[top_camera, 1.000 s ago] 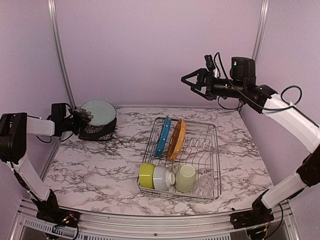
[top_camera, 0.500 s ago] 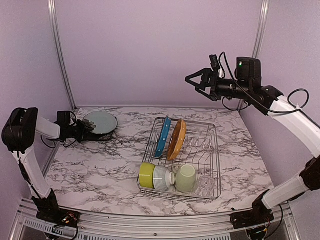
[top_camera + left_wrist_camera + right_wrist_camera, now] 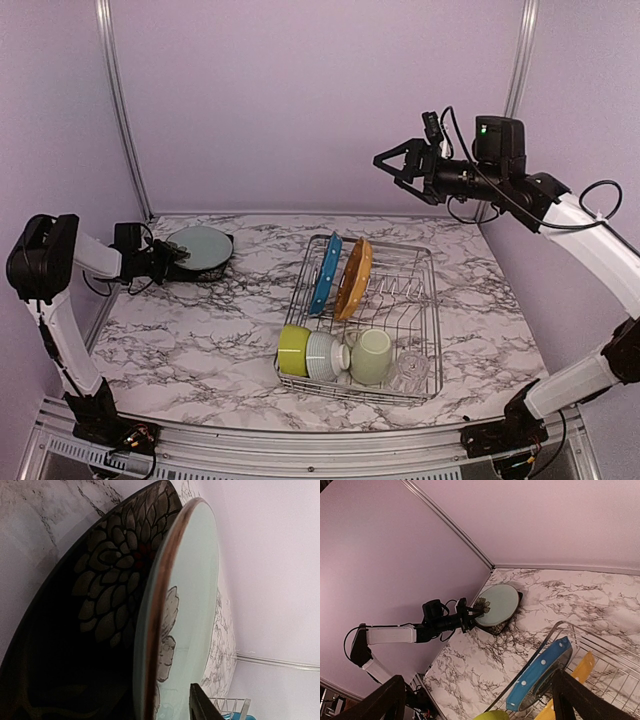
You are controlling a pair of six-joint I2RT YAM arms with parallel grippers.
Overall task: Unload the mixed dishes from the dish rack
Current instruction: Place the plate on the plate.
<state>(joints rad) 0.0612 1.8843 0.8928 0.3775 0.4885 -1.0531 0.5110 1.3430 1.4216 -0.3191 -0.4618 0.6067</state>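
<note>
Dish rack (image 3: 425, 300) sits centre-right on tabletop (image 3: 180, 340). Upper-left inside: left plate (image 3: 324, 272), right plate (image 3: 353, 278), both upright. Lower edge, left to right: outer bowl (image 3: 293, 350), inner bowl (image 3: 324, 355), mug (image 3: 371, 356), glass (image 3: 409, 370). Frame left: top plate (image 3: 200, 246) on bottom plate (image 3: 100, 580).

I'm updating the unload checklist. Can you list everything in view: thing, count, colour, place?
dish rack: 1, silver wire, table centre-right
blue dotted plate: 1, blue, upright, rack's far left
orange plate: 1, orange, upright beside the blue one
lime-green bowl: 1, lime, rack's near-left corner
white ribbed bowl: 1, white, beside the lime bowl
mug: 1, pale green, rack's near row
glass: 1, clear, rack's near-right corner
pale grey-green plate: 1, atop the black plate
black plate: 1, black floral, table's far left
table: 1, grey-veined white marble
left fingers: black, at the stacked plates' rim
right fingers: black, apart, raised high
</note>
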